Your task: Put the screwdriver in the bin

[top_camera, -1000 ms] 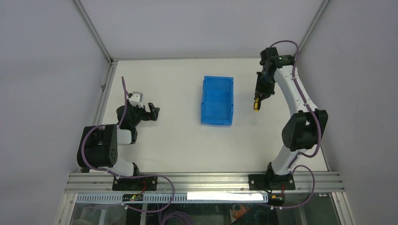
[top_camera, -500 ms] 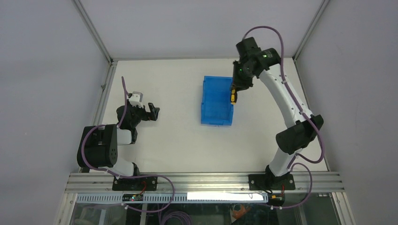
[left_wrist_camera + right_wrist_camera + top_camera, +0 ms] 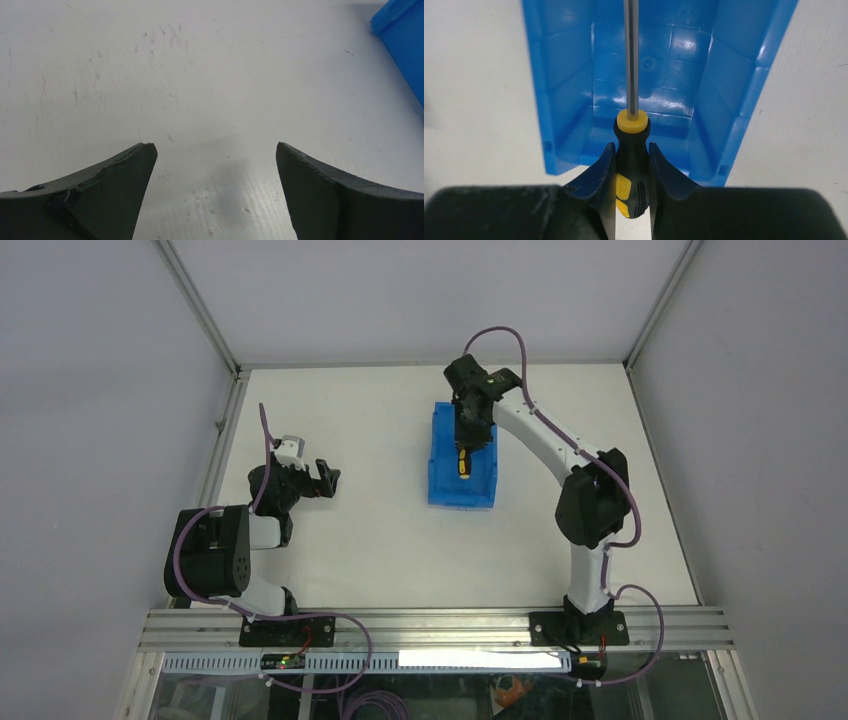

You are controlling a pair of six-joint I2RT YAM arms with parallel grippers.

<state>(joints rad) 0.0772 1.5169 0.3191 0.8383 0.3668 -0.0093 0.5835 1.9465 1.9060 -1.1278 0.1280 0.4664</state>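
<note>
Swung across from beside the bin (image 3: 445,485) to hang above it, with the right gripper (image 3: 631,150) carrying the screwdriver (image 3: 631,167) along. Pinches the black-and-yellow handle between both fingers, shaft running straight ahead of the fingertips over the blue floor below, apparently lined up lengthwise so as to drop inside the walls. Reaches far forward from the base, wrist tipped downward. Not yet let go. Rests low off to the left with the left gripper (image 3: 215,155) spread wide around nothing, a bin corner ahead and to its right.
</note>
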